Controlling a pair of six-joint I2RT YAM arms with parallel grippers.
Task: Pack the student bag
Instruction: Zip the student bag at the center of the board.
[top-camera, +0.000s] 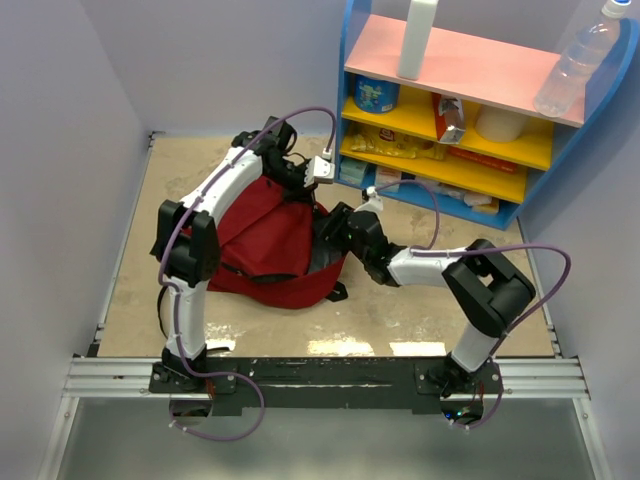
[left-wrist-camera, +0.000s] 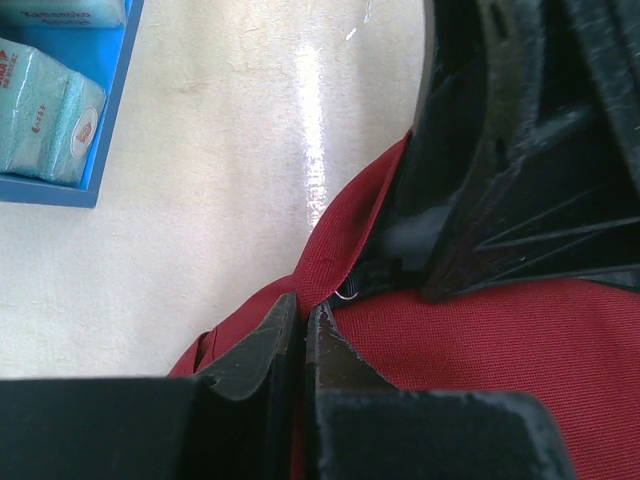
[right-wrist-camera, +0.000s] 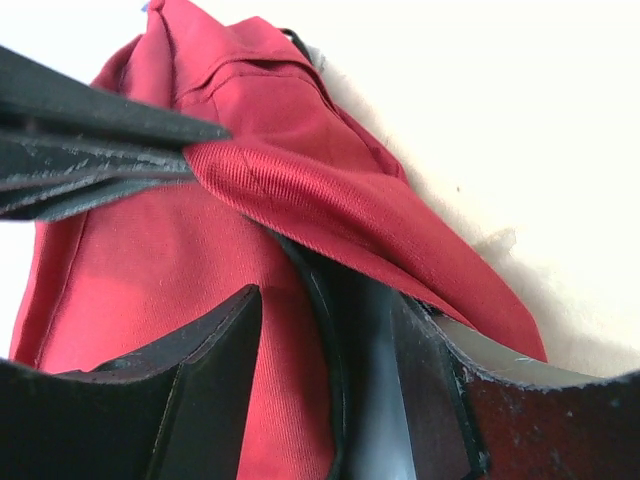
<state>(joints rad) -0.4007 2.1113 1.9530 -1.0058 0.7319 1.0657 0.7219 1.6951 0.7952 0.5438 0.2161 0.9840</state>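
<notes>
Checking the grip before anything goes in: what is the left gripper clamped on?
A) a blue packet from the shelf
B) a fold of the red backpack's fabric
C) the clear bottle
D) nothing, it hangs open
B: the left wrist view shows the left gripper with its fingers pressed together on a fold of the red backpack.

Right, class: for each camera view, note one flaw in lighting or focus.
Top view: a glare patch whitens the table near its front edge. Left wrist view: a bright streak crosses the table; the near fingers sit in deep shadow. Right wrist view: the background is washed out behind the bag.
</notes>
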